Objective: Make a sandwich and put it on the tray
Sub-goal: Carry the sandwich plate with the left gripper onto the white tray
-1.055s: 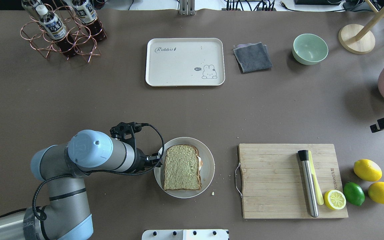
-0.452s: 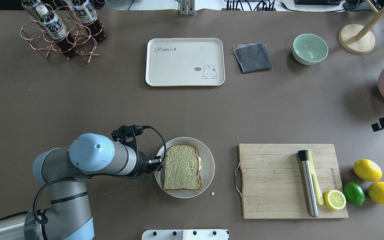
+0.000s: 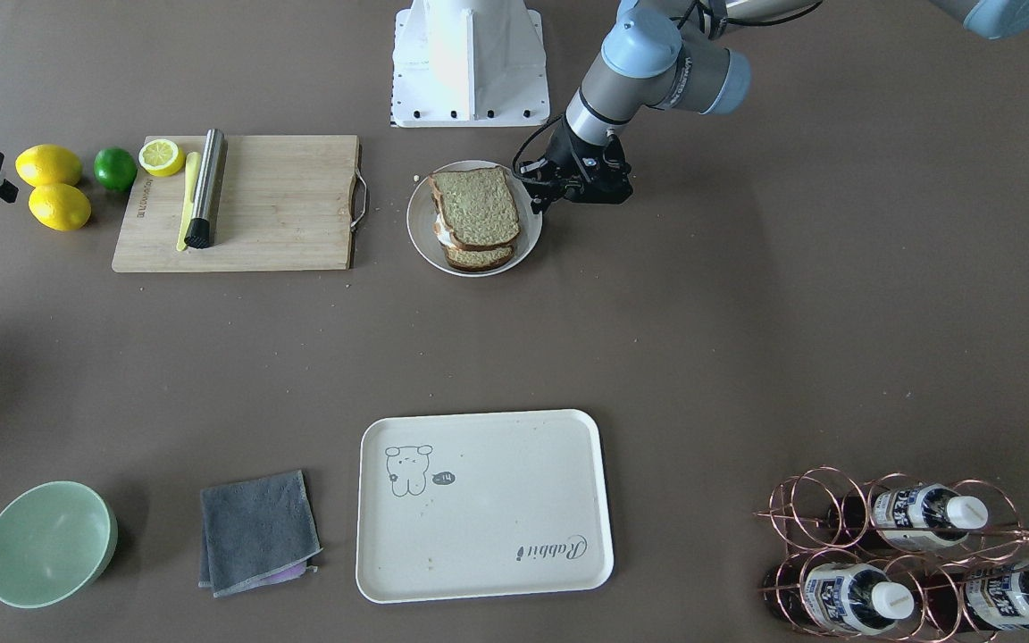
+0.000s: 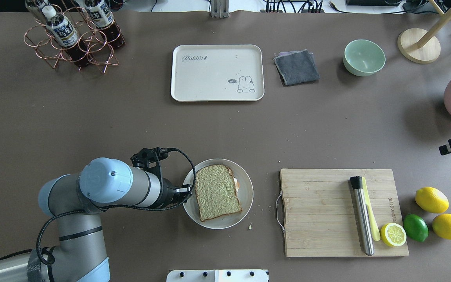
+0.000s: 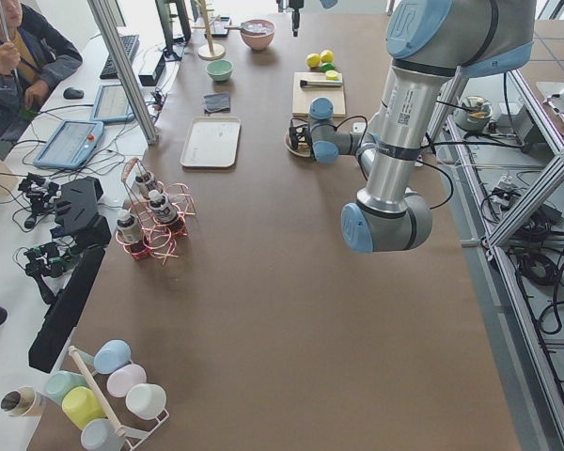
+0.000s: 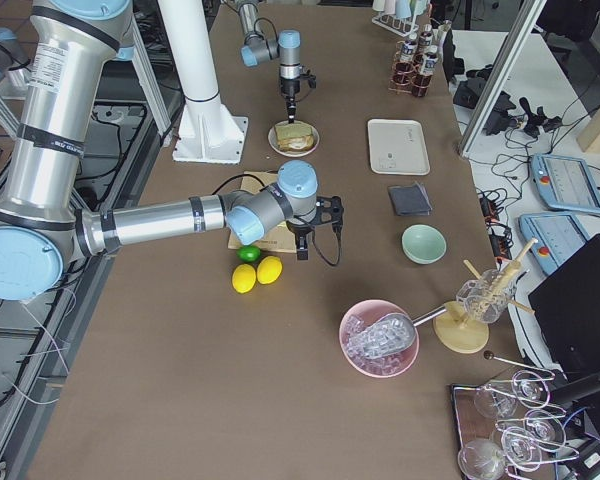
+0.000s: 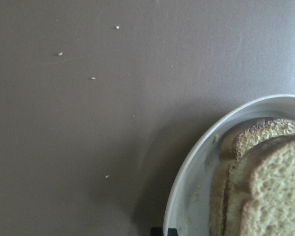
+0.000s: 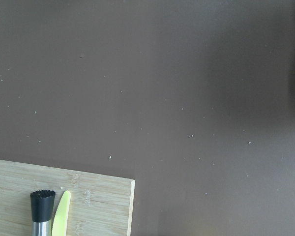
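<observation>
The sandwich (image 4: pixel 217 192), two greenish-tan slices with white egg showing at its right side, lies on a round white plate (image 4: pixel 245 203) near the table's front. My left gripper (image 4: pixel 186 192) is at the plate's left rim and appears shut on it. The left wrist view shows the rim (image 7: pixel 196 167) and the bread (image 7: pixel 265 191) close up. From the front, this gripper (image 3: pixel 537 192) touches the plate (image 3: pixel 421 241). The cream tray (image 4: pixel 210 78) lies empty at the far middle. My right gripper (image 4: pixel 444 149) is at the right edge, above bare table, its jaws wide open.
A wooden cutting board (image 4: pixel 319 211) right of the plate carries a steel muddler (image 4: pixel 361 215) and a lemon half (image 4: pixel 393 234). A grey cloth (image 4: pixel 296 67) and a green bowl (image 4: pixel 364 57) lie right of the tray. A bottle rack (image 4: pixel 73 37) stands far left.
The plate has shifted slightly away from me and turned, so the sandwich now sits rotated counterclockwise. My left arm edged toward the plate. The right gripper barely moved.
</observation>
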Robot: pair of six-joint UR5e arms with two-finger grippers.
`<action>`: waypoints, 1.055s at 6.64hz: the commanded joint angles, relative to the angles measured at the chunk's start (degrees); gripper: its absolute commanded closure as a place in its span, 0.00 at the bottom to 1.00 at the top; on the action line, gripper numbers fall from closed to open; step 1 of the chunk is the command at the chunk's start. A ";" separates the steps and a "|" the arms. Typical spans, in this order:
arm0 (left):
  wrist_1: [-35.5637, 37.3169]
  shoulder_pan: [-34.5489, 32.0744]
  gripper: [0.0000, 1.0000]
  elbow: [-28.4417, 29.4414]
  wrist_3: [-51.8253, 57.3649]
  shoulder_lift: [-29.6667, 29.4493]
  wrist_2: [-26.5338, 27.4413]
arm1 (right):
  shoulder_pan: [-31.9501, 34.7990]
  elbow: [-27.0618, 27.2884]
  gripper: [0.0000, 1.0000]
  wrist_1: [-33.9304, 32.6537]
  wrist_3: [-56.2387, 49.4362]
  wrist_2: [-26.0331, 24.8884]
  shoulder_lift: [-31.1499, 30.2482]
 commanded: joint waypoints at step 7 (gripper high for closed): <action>-2.89 -25.02 1.00 27.16 22.34 -19.34 -16.46 | 0.18 1.11 0.00 0.09 0.09 0.16 0.10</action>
